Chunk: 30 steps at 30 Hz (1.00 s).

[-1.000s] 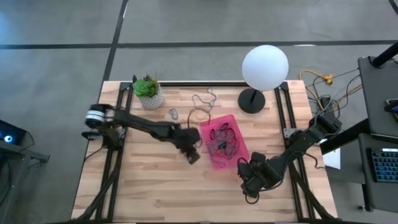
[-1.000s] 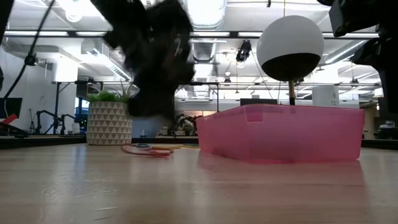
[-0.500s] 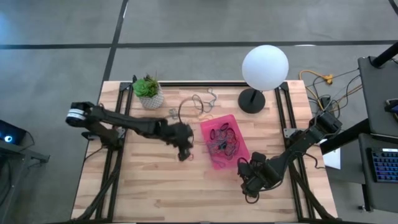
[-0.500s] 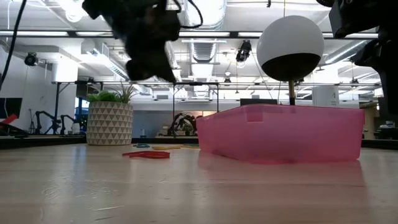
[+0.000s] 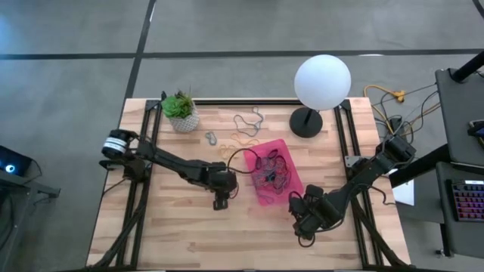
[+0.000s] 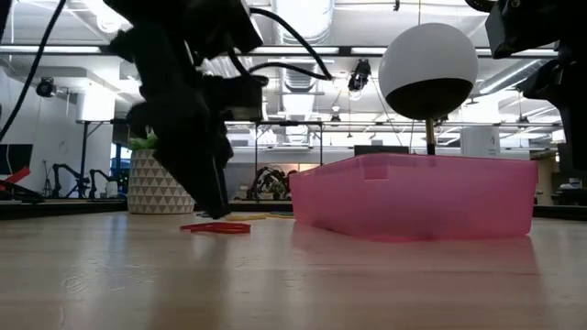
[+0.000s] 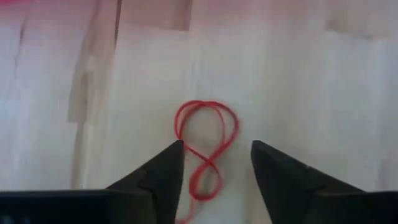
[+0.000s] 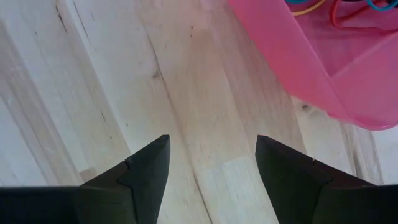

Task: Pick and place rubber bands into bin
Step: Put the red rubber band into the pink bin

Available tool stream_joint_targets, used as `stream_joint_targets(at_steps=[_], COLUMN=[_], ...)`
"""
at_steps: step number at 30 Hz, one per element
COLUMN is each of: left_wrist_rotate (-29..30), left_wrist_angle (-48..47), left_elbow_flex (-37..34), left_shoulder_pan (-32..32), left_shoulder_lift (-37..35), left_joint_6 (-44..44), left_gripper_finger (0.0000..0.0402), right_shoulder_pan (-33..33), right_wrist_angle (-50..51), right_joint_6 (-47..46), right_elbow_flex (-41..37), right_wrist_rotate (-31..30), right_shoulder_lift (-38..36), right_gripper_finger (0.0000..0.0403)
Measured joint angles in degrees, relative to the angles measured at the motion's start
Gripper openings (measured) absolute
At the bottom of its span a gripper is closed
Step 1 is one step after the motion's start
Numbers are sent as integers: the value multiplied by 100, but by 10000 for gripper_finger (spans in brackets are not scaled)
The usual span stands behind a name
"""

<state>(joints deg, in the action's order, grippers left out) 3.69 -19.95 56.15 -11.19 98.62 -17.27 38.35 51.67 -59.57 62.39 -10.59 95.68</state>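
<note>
many rubber bands (image 5: 271, 168) already lie in the bin (image 5: 291, 189); several remain at its eleven o'clock. left gripper (image 7: 214, 163), fingers spread, straddles a red band (image 7: 205, 146); right gripper (image 8: 211, 163) waits spread.

In the low view the left gripper (image 6: 215, 197) hides part of the plant pot (image 6: 156, 183). The bin (image 8: 323, 56) runs off the right wrist picture's edge. Colours of the rubber bands (image 5: 242, 128) on the far table can be told apart.

Two dark jointed arms; left arm (image 5: 170, 160) has silver collar; black pointed claw fingers (image 7: 158, 177).
</note>
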Motion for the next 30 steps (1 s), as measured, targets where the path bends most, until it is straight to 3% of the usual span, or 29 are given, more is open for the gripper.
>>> stream_joint_targets(at_steps=[4,9,13,20,24,30], left_wrist_rotate=[-22,-169,-325,-766,-1479,-1799], left_wrist_angle=[25,157,258,404,522,1206], left_elbow_flex=[-34,-115,-199,-253,-108,538], left_shoulder_pan=[119,310,403,424,466,580], left_shoulder_lift=[206,233,228,571,642,75], left_joint_6=[410,615,864,1128,581,587], left_gripper_finger=[191,183,141,11,2,0], right_shoulder_pan=[0,0,0,0,0,0], right_wrist_angle=[-1,-3,-4,-6,-5,-6], right_joint_6=[0,1,2,23,23,114], right_elbow_flex=[-4,-5,-15,-44,-61,-61], right_wrist_rotate=[0,3,4,2,2,-4], right_shoulder_lift=[0,0,0,0,0,0], right_gripper_finger=[224,224,224,224,224,224])
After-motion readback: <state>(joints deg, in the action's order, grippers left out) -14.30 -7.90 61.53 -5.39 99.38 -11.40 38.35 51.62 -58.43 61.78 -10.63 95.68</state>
